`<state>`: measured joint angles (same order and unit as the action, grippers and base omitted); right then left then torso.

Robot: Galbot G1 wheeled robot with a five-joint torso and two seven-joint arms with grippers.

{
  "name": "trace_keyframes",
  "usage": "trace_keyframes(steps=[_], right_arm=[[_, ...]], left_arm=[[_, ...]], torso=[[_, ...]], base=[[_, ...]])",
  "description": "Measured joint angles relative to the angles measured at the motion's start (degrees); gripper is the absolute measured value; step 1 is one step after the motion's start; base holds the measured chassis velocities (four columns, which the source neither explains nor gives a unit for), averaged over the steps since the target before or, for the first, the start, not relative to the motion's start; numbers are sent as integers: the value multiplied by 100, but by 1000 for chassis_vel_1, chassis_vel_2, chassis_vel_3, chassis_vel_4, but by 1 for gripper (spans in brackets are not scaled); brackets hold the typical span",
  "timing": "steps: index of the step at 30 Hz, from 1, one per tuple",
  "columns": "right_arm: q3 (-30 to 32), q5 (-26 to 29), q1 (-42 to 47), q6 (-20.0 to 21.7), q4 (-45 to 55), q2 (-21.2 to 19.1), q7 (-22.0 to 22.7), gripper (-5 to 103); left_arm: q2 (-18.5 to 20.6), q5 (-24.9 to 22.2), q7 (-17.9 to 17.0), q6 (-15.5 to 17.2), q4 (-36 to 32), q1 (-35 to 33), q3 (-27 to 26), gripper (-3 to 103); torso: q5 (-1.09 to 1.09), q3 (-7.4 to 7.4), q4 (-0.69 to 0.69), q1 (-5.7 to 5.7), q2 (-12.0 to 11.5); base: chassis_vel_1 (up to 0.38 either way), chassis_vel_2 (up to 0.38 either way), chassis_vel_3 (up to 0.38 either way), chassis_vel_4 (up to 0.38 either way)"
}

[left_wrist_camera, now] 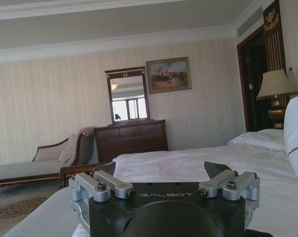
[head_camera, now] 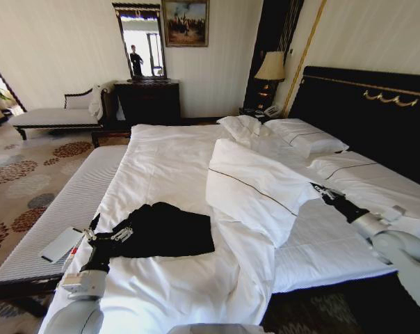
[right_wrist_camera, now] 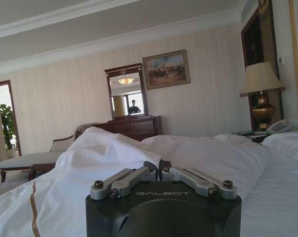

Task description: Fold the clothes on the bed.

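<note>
The clothes, a black T-shirt (head_camera: 170,229), lie crumpled on the white bed (head_camera: 168,160) near its foot. My left gripper (head_camera: 106,235) sits at the shirt's left edge, low over the sheet. In the left wrist view this gripper (left_wrist_camera: 161,172) stands open, its fingers (left_wrist_camera: 105,170) spread wide with nothing between them. My right gripper (head_camera: 318,188) is on the other side of the bed, at the corner of the folded-back white duvet (head_camera: 255,188). In the right wrist view it (right_wrist_camera: 157,168) is shut, its tips pointing at the duvet fabric (right_wrist_camera: 104,148).
A grey striped bench (head_camera: 64,209) runs along the bed's left side with a white flat object (head_camera: 60,243) on it. Pillows (head_camera: 311,137) and the dark headboard (head_camera: 370,104) are at the right. A chaise (head_camera: 50,115), dresser (head_camera: 147,101) and lamp (head_camera: 270,66) stand by the far wall.
</note>
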<state>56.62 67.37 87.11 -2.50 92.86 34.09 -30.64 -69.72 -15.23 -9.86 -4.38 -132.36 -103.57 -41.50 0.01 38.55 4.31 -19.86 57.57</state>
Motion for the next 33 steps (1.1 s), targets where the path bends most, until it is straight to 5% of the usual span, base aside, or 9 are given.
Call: trace_keyframes(steps=[10, 22, 33], right_arm=[[1871, -24, 1722, -37, 464, 469, 192, 0], [2740, -234, 2372, -124, 118, 1007, 676, 0], [3438, -730, 2645, -114, -741, 1348, 894, 0]], left_arm=[[128, -69, 6, -7, 6, 127, 128, 100], [356, -515, 10, 20, -30, 96, -407, 100], [333, -598, 90, -96, 177, 123, -361, 100]], torso=[[-2, 0, 2, 0, 0], [-1, 0, 0, 0, 0], [-1, 0, 3, 0, 1]], base=[[0, 0, 0, 0], [0, 0, 0, 0], [0, 0, 0, 0]])
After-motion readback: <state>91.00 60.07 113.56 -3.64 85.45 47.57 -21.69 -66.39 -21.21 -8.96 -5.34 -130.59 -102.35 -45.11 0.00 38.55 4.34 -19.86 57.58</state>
